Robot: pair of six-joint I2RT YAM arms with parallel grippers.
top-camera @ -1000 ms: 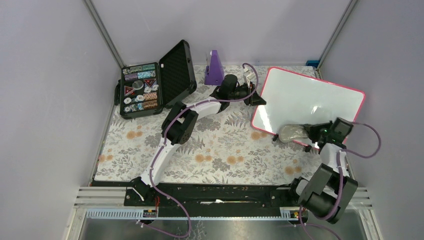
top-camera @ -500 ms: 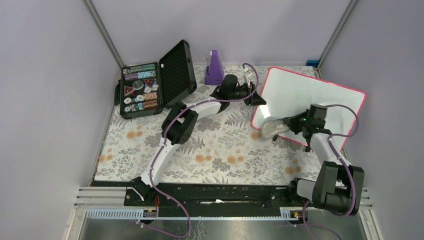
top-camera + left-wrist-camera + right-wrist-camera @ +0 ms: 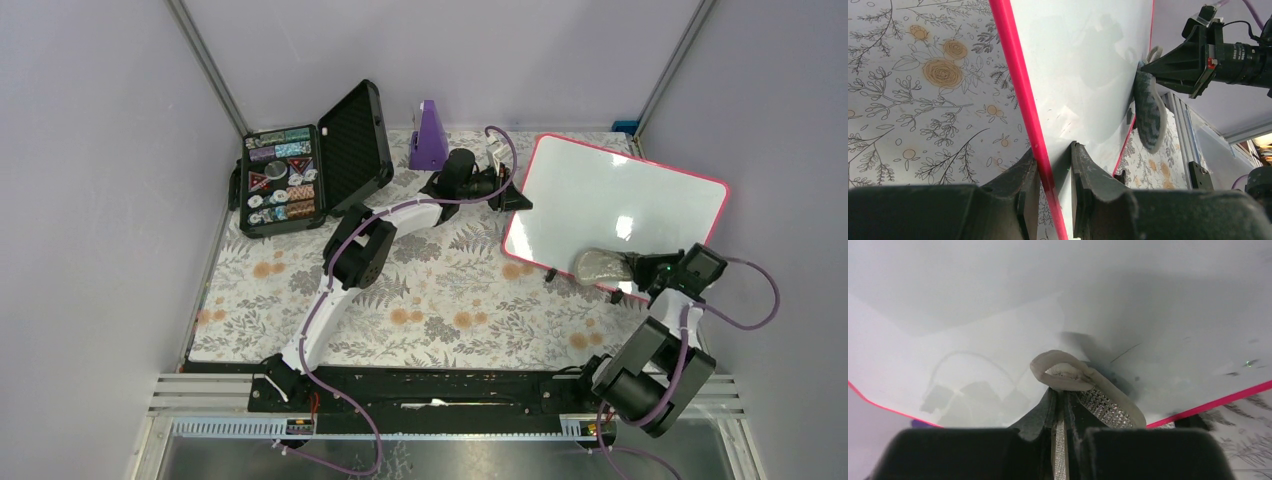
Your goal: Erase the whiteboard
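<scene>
Clamping the whiteboard (image 3: 620, 205) edge in the left gripper (image 3: 1053, 156), wiping with the sponge (image 3: 596, 265) pinched in the right gripper (image 3: 1060, 394); next, probably sweep across.

whiteboard (image 3: 600, 190) right | sponge (image 3: 598, 265) on its near edge | case (image 3: 355, 140) far left

1. One whiteboard (image 3: 620, 195) stood at the far right corner of the table (image 3: 440, 300).
2. One sponge (image 3: 598, 264) was held against the whiteboard's near edge.
3. One open black case (image 3: 300, 165) sat at the far left corner.
4. One purple pyramid (image 3: 429, 137) stood at the far edge.
5. Two robot arms (image 3: 345, 270) (image 3: 660, 345) rose from the near edge.
</scene>
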